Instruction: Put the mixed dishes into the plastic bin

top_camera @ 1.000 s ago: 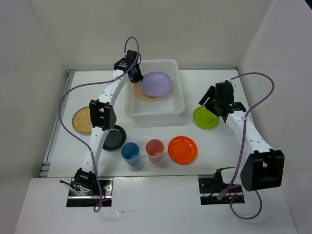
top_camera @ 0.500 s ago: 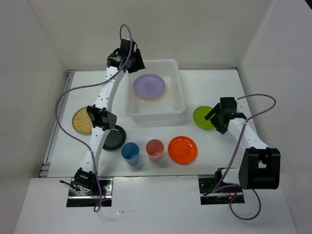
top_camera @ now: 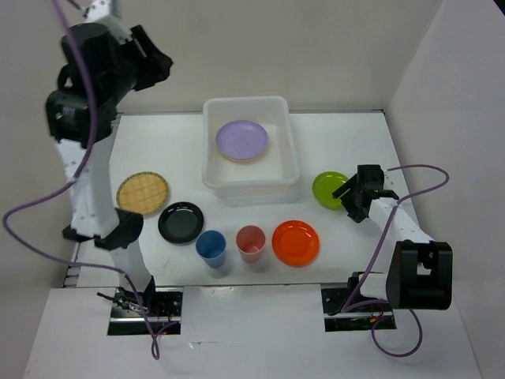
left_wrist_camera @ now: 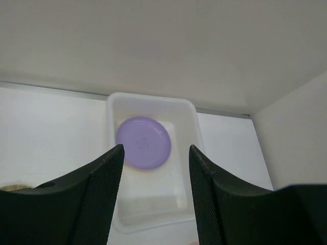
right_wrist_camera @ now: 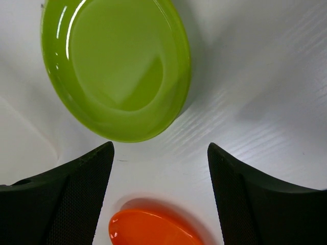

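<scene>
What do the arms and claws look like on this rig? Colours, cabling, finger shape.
The left arm and right arm have white links with chunky black joint housings. A purple cable loops loosely along each. The left claw and right claw are black, each with two broad fingers tapering to rounded tips; the inner faces show a fine mesh texture. No readable markings.

Bright, even light from above floods the white table (top_camera: 347, 142), shadows soft. Glare streaks the lime green plate (right_wrist_camera: 117, 71); the left wrist view seems slightly blurred.
</scene>
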Robot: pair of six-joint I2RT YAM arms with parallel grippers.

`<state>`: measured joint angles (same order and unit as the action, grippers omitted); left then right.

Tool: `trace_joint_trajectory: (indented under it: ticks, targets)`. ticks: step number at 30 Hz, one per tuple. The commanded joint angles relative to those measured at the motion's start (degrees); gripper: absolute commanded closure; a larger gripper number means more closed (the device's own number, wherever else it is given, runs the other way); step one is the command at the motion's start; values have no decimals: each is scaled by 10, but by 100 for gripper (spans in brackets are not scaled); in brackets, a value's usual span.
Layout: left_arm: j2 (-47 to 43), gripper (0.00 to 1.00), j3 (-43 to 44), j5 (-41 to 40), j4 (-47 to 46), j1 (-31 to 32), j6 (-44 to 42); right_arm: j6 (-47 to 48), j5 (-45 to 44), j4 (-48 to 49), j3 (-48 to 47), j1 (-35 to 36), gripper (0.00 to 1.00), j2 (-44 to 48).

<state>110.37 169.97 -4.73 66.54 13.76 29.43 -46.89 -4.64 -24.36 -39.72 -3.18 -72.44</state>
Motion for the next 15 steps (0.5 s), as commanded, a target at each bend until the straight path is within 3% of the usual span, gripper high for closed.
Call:
trace_joint_trajectory:
  ticks: [1, 4, 8, 9, 15]
  targets:
    - [-79, 39, -89, -75, 53, 0, -18, -7, 3, 48, 5, -11, 21, 15]
    - [-198, 39, -162, -121, 27, 0, -10, 6, 9, 48, -9, -11, 21, 9]
    - [-440, 39, -509, -139, -153, -7, 25, 16, 20, 61, -14, -11, 21, 4]
    - [-504, 39, -628, -150, -154, -7, 58, 22, 27, 68, -14, -11, 20, 4]
    - [-612, 35, -947, -185, -175, -12, 167, 51, 38, 54, -32, -11, 19, 35]
